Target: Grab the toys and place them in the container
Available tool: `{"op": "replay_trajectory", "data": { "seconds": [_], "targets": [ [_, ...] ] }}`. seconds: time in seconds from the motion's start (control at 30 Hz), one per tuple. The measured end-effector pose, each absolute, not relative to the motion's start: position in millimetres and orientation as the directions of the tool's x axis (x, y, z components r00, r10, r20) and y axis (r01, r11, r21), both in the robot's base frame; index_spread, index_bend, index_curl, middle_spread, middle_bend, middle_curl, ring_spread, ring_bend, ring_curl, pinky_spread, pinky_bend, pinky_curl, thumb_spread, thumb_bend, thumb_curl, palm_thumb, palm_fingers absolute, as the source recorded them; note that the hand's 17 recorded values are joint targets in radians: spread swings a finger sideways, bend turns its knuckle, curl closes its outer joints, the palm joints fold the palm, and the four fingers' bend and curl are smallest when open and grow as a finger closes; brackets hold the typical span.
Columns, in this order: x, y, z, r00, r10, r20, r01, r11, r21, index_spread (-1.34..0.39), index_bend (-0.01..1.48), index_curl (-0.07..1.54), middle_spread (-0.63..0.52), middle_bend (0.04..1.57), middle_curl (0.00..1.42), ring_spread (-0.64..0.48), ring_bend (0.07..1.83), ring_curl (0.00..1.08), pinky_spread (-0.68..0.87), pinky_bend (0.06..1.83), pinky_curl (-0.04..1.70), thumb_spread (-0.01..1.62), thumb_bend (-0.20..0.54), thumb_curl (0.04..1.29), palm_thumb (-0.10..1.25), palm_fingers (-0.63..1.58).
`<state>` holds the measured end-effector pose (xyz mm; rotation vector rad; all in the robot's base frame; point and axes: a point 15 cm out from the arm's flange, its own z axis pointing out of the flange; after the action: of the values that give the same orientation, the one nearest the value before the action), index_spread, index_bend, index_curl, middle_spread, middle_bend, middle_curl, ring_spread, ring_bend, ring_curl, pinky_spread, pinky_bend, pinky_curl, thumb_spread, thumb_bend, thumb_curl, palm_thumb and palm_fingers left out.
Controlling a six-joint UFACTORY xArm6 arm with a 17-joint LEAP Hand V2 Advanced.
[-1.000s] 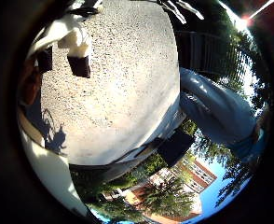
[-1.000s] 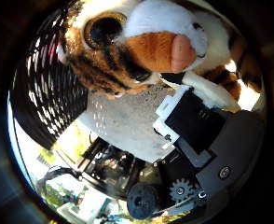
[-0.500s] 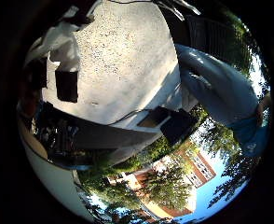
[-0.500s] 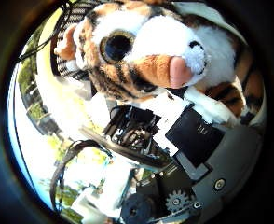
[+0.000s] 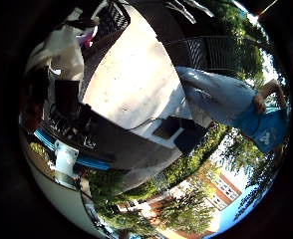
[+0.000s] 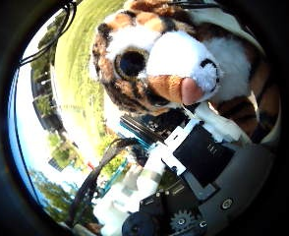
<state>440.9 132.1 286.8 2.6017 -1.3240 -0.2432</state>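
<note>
Orange, black and white striped plush tiger toy (image 6: 184,83) close against palm in thumb-side view, filling much of it; big dark eye, white muzzle and pink nose turned toward camera. Only head and part of striped body visible, rest cut off at edge, so long axis not readable. White and black robot hand (image 6: 198,162) pressed right under toy's chin, fingers against plush; looks like a grasp, though curl of fingers around toy mostly hidden. Green grass and trees behind toy, toy clear of any surface.

Dark slatted container (image 5: 111,17) at edge of little-finger-side view, partly cut off; something pink and white at its rim, contents too small to make out. Pale grey speckled tabletop (image 5: 131,79) just beside container. Person in light trousers and blue top (image 5: 236,109) standing beyond table. Red brick building (image 5: 211,194) and trees further out.
</note>
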Motion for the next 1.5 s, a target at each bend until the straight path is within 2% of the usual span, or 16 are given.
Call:
{"op": "replay_trajectory", "data": {
  "seconds": [0.13, 0.3, 0.4, 0.5, 0.53, 0.63, 0.7, 0.8, 0.83, 0.9, 0.97, 1.13, 1.3, 1.5],
  "targets": [
    [458, 186, 281, 0.557, -0.827, -0.08, -0.801, -0.559, 0.214, -0.99, 1.07, 0.24, -0.31, 1.19, 1.24, -0.12, 1.53, 0.87, 0.14, 1.63, 0.89, 1.14, -0.04, 0.84, 0.92, 0.73],
    [511, 240, 209, 0.515, -0.856, -0.048, -0.844, -0.516, 0.143, -0.98, 1.03, 0.26, -0.3, 1.19, 1.23, -0.11, 1.57, 0.86, 0.14, 1.62, 0.91, 1.18, -0.023, 0.77, 0.86, 0.63],
    [533, 259, 172, 0.497, -0.867, -0.034, -0.862, -0.498, 0.093, -0.88, 1.06, 0.29, -0.27, 1.14, 1.16, -0.05, 1.47, 0.79, 0.19, 1.54, 0.85, 1.19, -0.025, 0.72, 0.84, 0.74],
    [541, 264, 127, 0.491, -0.871, 0.005, -0.867, -0.488, 0.104, -0.77, 1.05, 0.33, -0.23, 1.06, 1.09, 0.02, 1.39, 0.73, 0.23, 1.46, 0.81, 1.19, -0.028, 0.69, 0.83, 0.71],
    [541, 262, 118, 0.486, -0.874, 0.012, -0.869, -0.482, 0.114, -0.66, 1.04, 0.35, -0.21, 0.95, 1.03, 0.05, 1.28, 0.7, 0.26, 1.41, 0.79, 1.19, -0.029, 0.67, 0.82, 0.53],
    [545, 263, 98, 0.478, -0.878, 0.019, -0.874, -0.474, 0.111, -0.48, 0.93, 0.36, -0.15, 0.74, 0.92, 0.14, 1.17, 0.66, 0.33, 1.32, 0.78, 1.17, -0.033, 0.64, 0.8, 0.11],
    [546, 261, 90, 0.476, -0.879, 0.021, -0.875, -0.47, 0.117, -0.39, 0.85, 0.34, -0.08, 0.57, 0.81, 0.21, 1.02, 0.56, 0.38, 1.23, 0.71, 1.15, -0.031, 0.62, 0.79, -0.1],
    [546, 256, 84, 0.476, -0.879, 0.021, -0.873, -0.47, 0.128, -0.38, 0.69, 0.28, 0.02, 0.36, 0.67, 0.27, 0.83, 0.45, 0.43, 1.17, 0.63, 1.13, -0.032, 0.6, 0.78, -0.22],
    [547, 253, 85, 0.478, -0.878, 0.024, -0.872, -0.472, 0.128, -0.39, 0.59, 0.26, 0.07, 0.28, 0.61, 0.29, 0.75, 0.41, 0.45, 1.13, 0.6, 1.12, -0.03, 0.59, 0.78, -0.22],
    [550, 247, 85, 0.474, -0.88, 0.028, -0.875, -0.467, 0.13, -0.41, 0.49, 0.23, 0.11, 0.22, 0.56, 0.31, 0.69, 0.38, 0.47, 1.09, 0.57, 1.11, -0.029, 0.59, 0.78, -0.2],
    [553, 243, 92, 0.469, -0.883, 0.03, -0.878, -0.462, 0.124, -0.43, 0.4, 0.22, 0.14, 0.16, 0.51, 0.32, 0.62, 0.35, 0.49, 1.04, 0.54, 1.1, -0.026, 0.58, 0.79, -0.16],
    [548, 231, 131, 0.457, -0.889, 0.032, -0.883, -0.45, 0.132, -0.44, 0.29, 0.22, 0.18, 0.13, 0.41, 0.33, 0.54, 0.32, 0.52, 0.96, 0.48, 1.08, -0.026, 0.56, 0.8, -0.1],
    [543, 222, 221, 0.462, -0.886, 0.038, -0.887, -0.459, 0.054, -0.45, 0.24, 0.23, 0.19, 0.13, 0.35, 0.34, 0.48, 0.3, 0.51, 0.86, 0.42, 1.08, -0.027, 0.55, 0.81, -0.1],
    [469, 189, 308, 0.493, -0.869, 0.036, -0.869, -0.491, 0.06, -0.44, 0.22, 0.26, 0.19, 0.13, 0.3, 0.34, 0.42, 0.29, 0.5, 0.76, 0.36, 1.09, -0.025, 0.53, 0.82, -0.07]
  ]
}}
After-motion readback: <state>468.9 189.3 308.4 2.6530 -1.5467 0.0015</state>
